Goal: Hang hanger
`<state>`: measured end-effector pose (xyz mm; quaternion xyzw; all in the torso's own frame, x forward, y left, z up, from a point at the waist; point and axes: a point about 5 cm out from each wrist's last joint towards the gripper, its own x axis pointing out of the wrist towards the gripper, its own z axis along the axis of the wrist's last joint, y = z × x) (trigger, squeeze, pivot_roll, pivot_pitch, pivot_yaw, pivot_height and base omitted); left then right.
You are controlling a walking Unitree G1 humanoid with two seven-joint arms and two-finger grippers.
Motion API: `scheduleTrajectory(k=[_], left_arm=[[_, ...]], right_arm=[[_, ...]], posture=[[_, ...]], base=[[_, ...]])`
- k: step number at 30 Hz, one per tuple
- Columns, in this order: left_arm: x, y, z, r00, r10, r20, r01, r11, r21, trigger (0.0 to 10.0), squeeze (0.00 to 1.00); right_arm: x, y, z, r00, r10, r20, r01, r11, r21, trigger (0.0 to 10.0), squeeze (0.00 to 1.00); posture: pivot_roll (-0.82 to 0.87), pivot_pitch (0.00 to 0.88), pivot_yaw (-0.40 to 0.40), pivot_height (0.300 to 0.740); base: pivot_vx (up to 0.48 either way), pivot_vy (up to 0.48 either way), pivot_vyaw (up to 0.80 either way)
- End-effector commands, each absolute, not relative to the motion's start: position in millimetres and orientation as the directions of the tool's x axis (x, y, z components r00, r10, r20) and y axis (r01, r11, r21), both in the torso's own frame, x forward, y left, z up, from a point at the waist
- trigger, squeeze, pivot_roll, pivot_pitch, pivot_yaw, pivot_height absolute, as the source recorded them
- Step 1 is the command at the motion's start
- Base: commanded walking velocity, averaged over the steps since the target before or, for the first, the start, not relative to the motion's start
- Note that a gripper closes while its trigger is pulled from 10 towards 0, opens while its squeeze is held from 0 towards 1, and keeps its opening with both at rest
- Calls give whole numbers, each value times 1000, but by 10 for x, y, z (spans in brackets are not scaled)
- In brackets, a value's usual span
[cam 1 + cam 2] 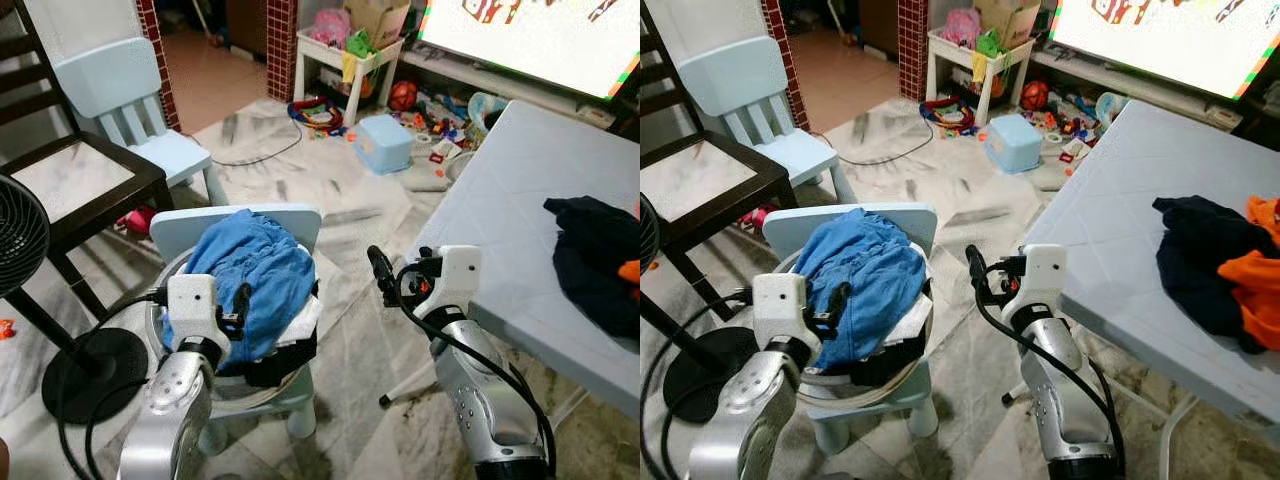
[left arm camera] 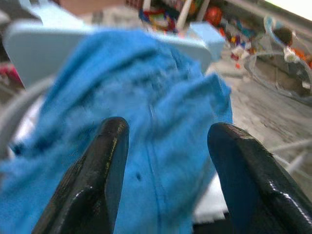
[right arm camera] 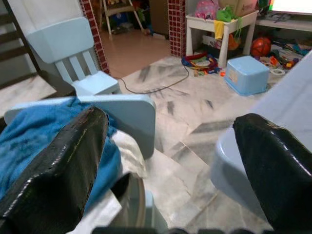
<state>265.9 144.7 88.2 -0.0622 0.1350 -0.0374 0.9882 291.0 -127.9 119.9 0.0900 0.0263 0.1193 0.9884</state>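
Laundry sits heaped on a small pale-blue child's chair (image 1: 290, 222) directly ahead: a blue garment (image 1: 250, 280) on top, white and dark cloth under it, and a pale curved band (image 1: 865, 392) at the pile's front edge that may be part of a basket rim or a hanger; cannot tell which. No hanger can be made out for certain, so its place is unconfirmed, likely under or among these clothes. Left end effector (image 1: 240, 308) hovers at the near side of the blue garment, fingers (image 2: 100, 170) spread wide with nothing between them. Right end effector (image 1: 383, 272) hangs in the gap between chair and desk (image 1: 500, 220), fingers (image 3: 63, 165) also wide and empty. Judgement: step in hand is locating and gripping the hanger; best done by lifting the blue garment aside with the left, looking for a hook or shoulder bar, then pinching rigid material rather than cloth. Room is tight: the desk corner lies just beside the right arm, a floor fan (image 1: 20, 240) and dark wooden chair (image 1: 80, 180) crowd the left. Open marble floor (image 1: 350, 200) lies beyond the chair; toys and a blue box (image 1: 383, 142) clutter the far end. Dark and orange clothes (image 1: 1215, 265) lie on the desk, well apart.
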Motion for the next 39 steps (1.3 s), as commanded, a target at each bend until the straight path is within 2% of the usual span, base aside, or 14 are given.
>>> scheduleTrajectory(k=[1,7,11,15,20,23,33,35,39], left_arm=[[2738,1487,838,952,-76,-297,40,991,-124,10000,0],[2956,1598,783,942,-44,-333,10,994,-105,10000,0],[3109,1720,740,933,7,-360,-34,997,-69,10000,0],[3213,1684,712,926,-20,-376,-14,996,-86,10000,0],[3356,1615,744,930,-39,-365,8,996,-86,10000,0],[3406,1476,807,934,-67,-350,37,995,-91,10000,0],[3350,1283,773,928,-71,-365,34,994,-107,10000,0],[3294,1297,753,928,-53,-368,17,995,-101,10000,0],[3058,1455,684,924,64,-377,-88,995,-45,10000,0]], right_arm=[[2881,-1316,1218,970,242,-35,-233,958,167,10000,0],[2833,-1385,1257,970,239,-39,-232,963,134,10000,0],[2756,-1529,1305,977,210,-45,-205,974,96,10000,0],[2683,-1617,1293,980,191,-62,-185,979,83,10000,0],[2667,-1585,1337,977,202,-64,-197,977,80,10000,0],[2677,-1561,1355,975,214,-59,-210,975,73,10000,0],[2686,-1545,1363,973,221,-62,-217,974,69,10000,0],[2688,-1551,1358,974,217,-63,-213,975,70,10000,0],[2688,-1544,1343,975,214,-65,-210,975,74,10000,0]], posture=[[113,125,-118,740],[47,144,-117,740],[-5,158,-110,740],[-26,164,-110,740],[-38,165,-112,740],[-34,161,-112,740],[-27,154,-100,740],[-20,153,-96,740],[-8,154,-95,740]], base=[[0,0,0],[0,0,0],[0,0,0],[0,0,0],[0,0,0],[0,0,0],[0,0,0],[0,0,0],[0,0,0]])
